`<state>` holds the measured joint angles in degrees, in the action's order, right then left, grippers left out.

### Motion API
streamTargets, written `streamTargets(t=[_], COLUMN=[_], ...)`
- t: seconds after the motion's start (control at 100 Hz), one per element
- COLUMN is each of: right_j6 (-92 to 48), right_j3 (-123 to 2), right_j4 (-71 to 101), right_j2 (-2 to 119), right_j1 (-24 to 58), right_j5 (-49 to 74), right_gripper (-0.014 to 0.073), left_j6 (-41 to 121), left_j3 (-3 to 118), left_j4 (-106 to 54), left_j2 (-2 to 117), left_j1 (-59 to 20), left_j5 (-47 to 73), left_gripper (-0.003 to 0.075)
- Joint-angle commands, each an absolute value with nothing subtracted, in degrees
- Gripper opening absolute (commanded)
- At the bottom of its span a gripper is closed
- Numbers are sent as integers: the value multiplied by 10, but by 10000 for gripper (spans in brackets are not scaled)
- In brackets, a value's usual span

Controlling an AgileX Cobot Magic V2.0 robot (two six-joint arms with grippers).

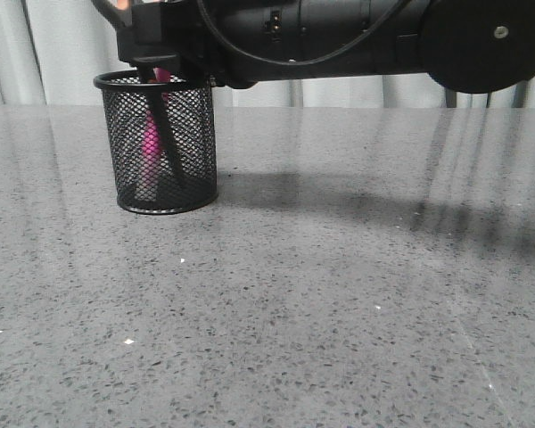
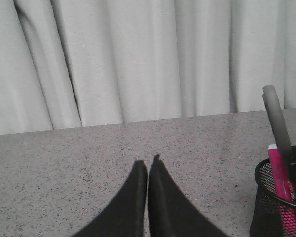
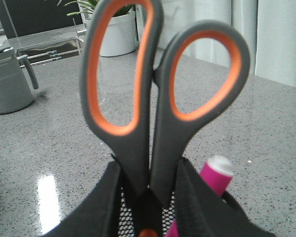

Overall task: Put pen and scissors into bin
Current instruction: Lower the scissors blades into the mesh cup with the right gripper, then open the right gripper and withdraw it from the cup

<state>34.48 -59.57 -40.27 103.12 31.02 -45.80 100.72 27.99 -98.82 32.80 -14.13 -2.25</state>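
The right gripper (image 3: 149,190) is about to let go of the scissors (image 3: 153,98), blades down inside the bin (image 1: 160,143), so they drop in beside the pen (image 1: 150,138). The left gripper (image 2: 148,170) is closed on nothing.

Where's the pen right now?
In the front view the pen stands inside the bin at the table's far left, beside the scissors.

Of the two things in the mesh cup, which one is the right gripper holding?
The scissors: the right gripper grips them just under the orange-lined handles, blades down inside the bin. The pink pen stands free beside them, untouched.
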Motion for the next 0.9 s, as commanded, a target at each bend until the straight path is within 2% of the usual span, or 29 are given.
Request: streamTargets(t=[0.0,0.36,0.45,0.75,0.89], right_j6=[342,342,342,342,342], right_j3=[-608,-608,-608,-608,-608], right_j4=[-391,-391,-391,-391,-391], right_j2=[1004,1004,1004,1004,1004], right_j1=[308,308,308,308,308], right_j5=[-502,-502,-504,-517,-520], right_gripper=[-51,215,241,244,330], left_j6=[1003,1003,1003,1003,1003], left_j3=[296,296,296,296,296], left_j4=[-986,-986,-986,-986,-986], left_j2=[328,328,328,328,328], left_j1=[-142,-142,-142,-142,-142], left_j5=[-12,-12,-12,-12,-12], left_gripper=[-22,-22,-22,-21,-22])
